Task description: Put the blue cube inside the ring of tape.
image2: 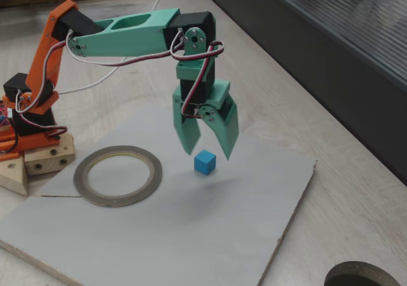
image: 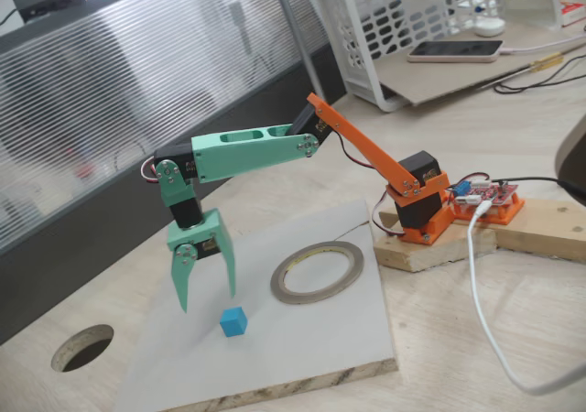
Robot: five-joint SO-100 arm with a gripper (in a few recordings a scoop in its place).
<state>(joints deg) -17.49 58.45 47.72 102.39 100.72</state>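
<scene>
Claw [image2: 208,154] spread above blue cube [image2: 205,162], apart.

I see the blue cube [image: 233,321] [image2: 205,162] flat on the board, apart from the grey ring of tape [image: 317,273] [image2: 117,175] at its two o'clock in one fixed view.

green gripper [image2: 208,151] agape just above blue cube [image2: 205,162], ring of tape [image2: 117,175] nearby

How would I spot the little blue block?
Find the pale board on the wooden table. The blue cube sits on it, beside the flat grey ring of tape, below the open green jaws. It is the board's only bright blue thing.
</scene>
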